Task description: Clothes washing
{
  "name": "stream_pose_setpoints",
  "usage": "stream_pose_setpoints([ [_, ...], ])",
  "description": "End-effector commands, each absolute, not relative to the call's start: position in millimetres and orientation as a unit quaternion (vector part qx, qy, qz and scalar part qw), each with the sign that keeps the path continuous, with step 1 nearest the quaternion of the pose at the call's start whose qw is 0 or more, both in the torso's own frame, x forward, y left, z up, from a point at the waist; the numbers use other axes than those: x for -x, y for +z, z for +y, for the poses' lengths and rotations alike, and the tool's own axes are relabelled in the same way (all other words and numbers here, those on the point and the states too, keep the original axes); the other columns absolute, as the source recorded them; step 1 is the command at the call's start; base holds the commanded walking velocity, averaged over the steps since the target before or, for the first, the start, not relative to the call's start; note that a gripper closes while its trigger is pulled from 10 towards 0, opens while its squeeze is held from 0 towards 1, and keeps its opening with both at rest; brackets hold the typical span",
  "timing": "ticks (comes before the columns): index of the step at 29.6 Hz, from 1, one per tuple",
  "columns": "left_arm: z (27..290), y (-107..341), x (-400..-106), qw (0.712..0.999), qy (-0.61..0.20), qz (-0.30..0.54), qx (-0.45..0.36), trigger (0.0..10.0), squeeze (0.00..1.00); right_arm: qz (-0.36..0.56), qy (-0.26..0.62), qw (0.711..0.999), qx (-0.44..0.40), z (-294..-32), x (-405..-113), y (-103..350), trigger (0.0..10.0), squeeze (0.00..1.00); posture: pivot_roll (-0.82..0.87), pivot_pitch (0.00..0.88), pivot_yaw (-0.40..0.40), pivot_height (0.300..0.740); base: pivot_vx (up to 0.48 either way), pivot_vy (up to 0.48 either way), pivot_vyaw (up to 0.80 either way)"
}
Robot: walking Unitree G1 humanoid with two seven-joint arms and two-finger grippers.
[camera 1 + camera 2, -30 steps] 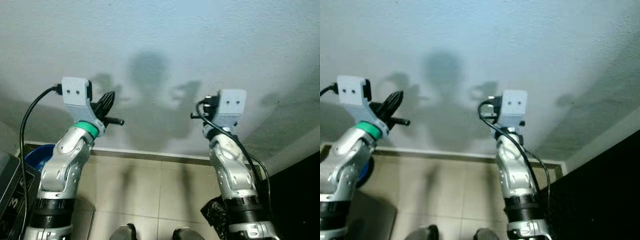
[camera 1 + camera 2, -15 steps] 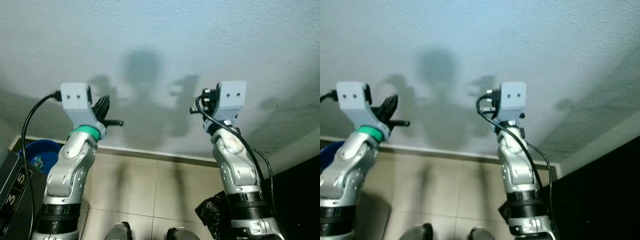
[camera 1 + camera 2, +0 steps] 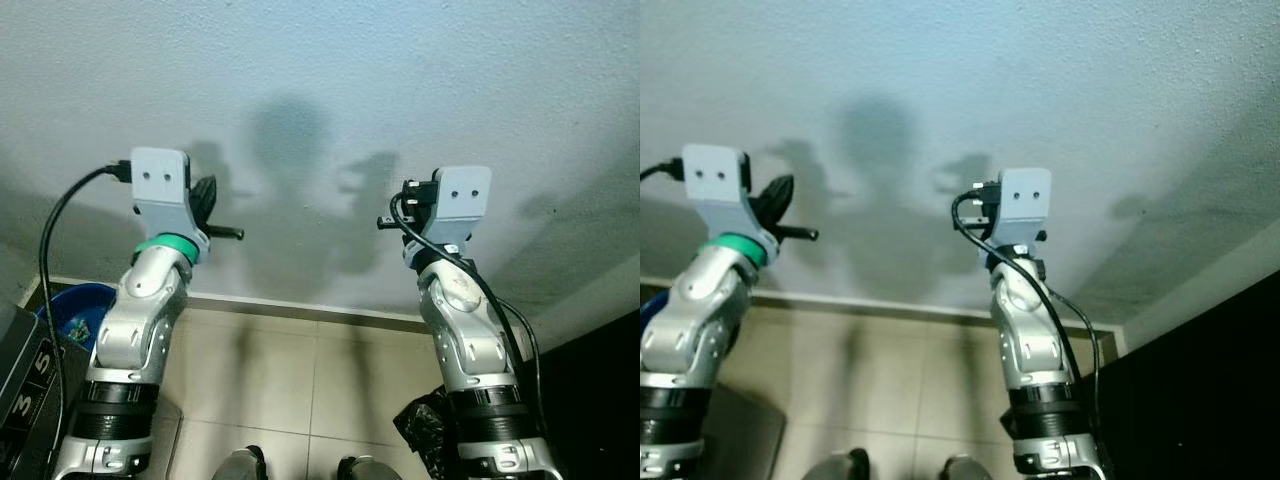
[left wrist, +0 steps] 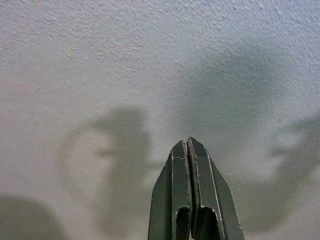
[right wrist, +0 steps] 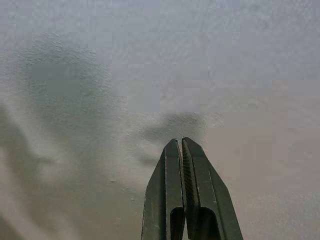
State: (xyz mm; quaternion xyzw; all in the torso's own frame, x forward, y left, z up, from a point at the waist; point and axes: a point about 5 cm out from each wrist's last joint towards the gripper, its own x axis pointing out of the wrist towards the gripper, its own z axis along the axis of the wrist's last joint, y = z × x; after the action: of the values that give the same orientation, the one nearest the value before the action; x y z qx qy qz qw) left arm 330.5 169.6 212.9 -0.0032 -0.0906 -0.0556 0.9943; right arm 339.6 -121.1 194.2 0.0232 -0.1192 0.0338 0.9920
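Both silver arms are raised in front of a plain white wall (image 3: 320,80). No clothes are in sight. My left gripper (image 4: 190,143) points at the wall with its two black fingers pressed together and nothing between them; from the head it shows as black fingers (image 3: 206,193) behind the grey wrist block. My right gripper (image 5: 181,142) is also shut and empty, facing the wall, with its wrist block (image 3: 462,198) hiding most of it from the head. Shadows of my head and arms fall on the wall.
A blue bin (image 3: 68,312) stands by the skirting at the lower left, beside a dark box with white numerals (image 3: 20,395). A crumpled black bag (image 3: 420,430) lies on the beige tiles near my right arm. A dark surface (image 3: 600,400) fills the lower right corner.
My left wrist has turned so its fingers point more straight at the wall and stay at about the same height. The right arm has barely moved. The head view has shifted slightly.
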Motion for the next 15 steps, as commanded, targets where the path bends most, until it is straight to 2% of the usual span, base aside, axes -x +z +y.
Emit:
stream_pose_setpoints([
  [1, 173, 208, -331, 0.995, -0.048, -0.084, -0.006, 10.0, 0.0, -0.116, 0.025, 0.993, -0.023, -125, -340, 192, 10.0, 0.0, 0.03, 0.064, 0.026, 0.74, 0.0, 0.0, 0.0],
  [5, 188, 200, -320, 0.997, -0.036, -0.067, 0.009, 10.0, 0.0, -0.146, 0.042, 0.988, 0.001, -124, -348, 207, 10.0, 0.0, 0.07, 0.042, -0.001, 0.74, 0.0, 0.0, 0.0],
  [10, 182, 199, -311, 0.997, -0.025, -0.073, -0.021, 10.0, 0.0, -0.178, 0.055, 0.982, 0.014, -129, -350, 221, 10.0, 0.0, 0.1, 0.064, 0.021, 0.74, 0.0, 0.0, 0.0],
  [12, 181, 200, -312, 0.996, -0.009, -0.086, -0.028, 10.0, 0.0, -0.175, 0.046, 0.983, 0.028, -132, -349, 216, 10.0, 0.0, 0.08, 0.069, 0.011, 0.74, 0.0, 0.0, 0.0],
  [15, 182, 200, -316, 0.995, 0.006, -0.091, -0.038, 10.0, 0.0, -0.159, 0.024, 0.987, 0.005, -132, -348, 210, 10.0, 0.0, 0.09, 0.084, -0.003, 0.74, 0.0, 0.0, 0.0],
])
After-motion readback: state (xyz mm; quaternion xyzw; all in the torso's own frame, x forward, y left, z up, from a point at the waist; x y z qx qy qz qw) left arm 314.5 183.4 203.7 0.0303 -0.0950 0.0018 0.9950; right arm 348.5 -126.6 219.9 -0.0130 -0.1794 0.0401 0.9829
